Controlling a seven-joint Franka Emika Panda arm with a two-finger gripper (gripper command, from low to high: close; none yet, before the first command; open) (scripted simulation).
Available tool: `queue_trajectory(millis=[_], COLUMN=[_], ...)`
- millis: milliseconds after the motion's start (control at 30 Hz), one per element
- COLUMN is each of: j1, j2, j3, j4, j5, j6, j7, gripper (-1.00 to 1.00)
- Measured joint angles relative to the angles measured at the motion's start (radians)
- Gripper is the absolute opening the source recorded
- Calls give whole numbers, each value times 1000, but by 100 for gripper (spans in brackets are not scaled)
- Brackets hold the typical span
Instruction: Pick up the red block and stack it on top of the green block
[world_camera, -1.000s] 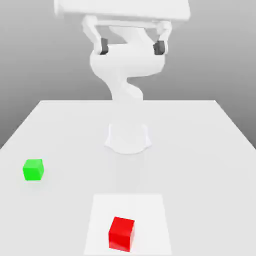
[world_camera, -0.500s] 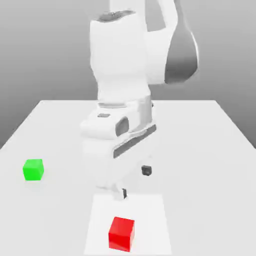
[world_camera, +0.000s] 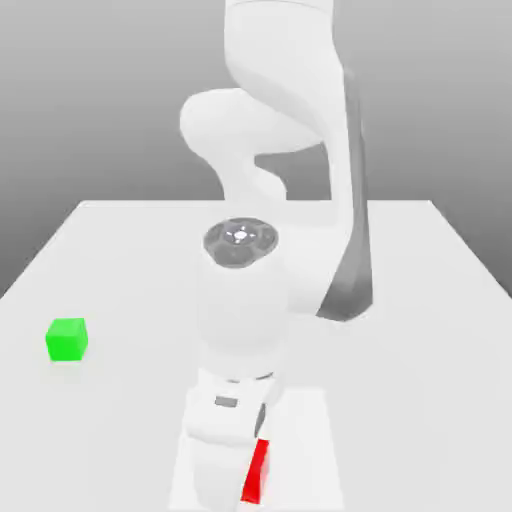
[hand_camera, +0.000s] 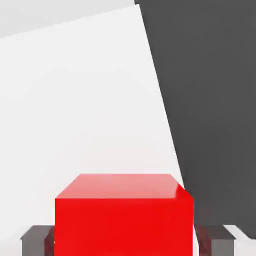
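Note:
The red block (hand_camera: 124, 215) sits between my two dark fingers (hand_camera: 36, 240), which stand at its two sides. My gripper (hand_camera: 125, 244) is not yet shut on it. In the exterior view my white hand (world_camera: 228, 430) stands low over the table's front and covers most of the red block (world_camera: 257, 472), so that a thin red strip shows beside the hand. The block looks to rest on the table. The green block (world_camera: 66, 339) sits apart on the exterior view's left, with nothing on or around it.
The white table (world_camera: 420, 300) carries a paler square patch (world_camera: 312, 440) under the red block. My arm's upright links (world_camera: 290, 150) rise in the middle of the table. In the hand view, dark floor (hand_camera: 210, 100) shows beyond the table's edge.
The arm has come down from high at the back to the red block at the front. The fingers, wide open before, now stand at the block's sides.

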Motion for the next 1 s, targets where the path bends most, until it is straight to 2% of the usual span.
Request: queue_trajectory(millis=[100, 267, 333, 500, 700, 933, 1000], j1=[-1, 46, 21, -148, -360, -550, -557], j2=[8, -145, -201, -325, -450, -556, -548], j3=[3, -70, -124, -257, -350, -497, -521], j4=[1, -27, -49, -115, -203, -317, -330], j5=[7, -110, -162, -298, -434, -550, -539], j6=[6, -113, -142, -179, -202, -187, -167], j7=[-5, 80, 78, 40, -30, -139, -166], gripper=[-100, -100, -100, -100, -100, -100, -100])
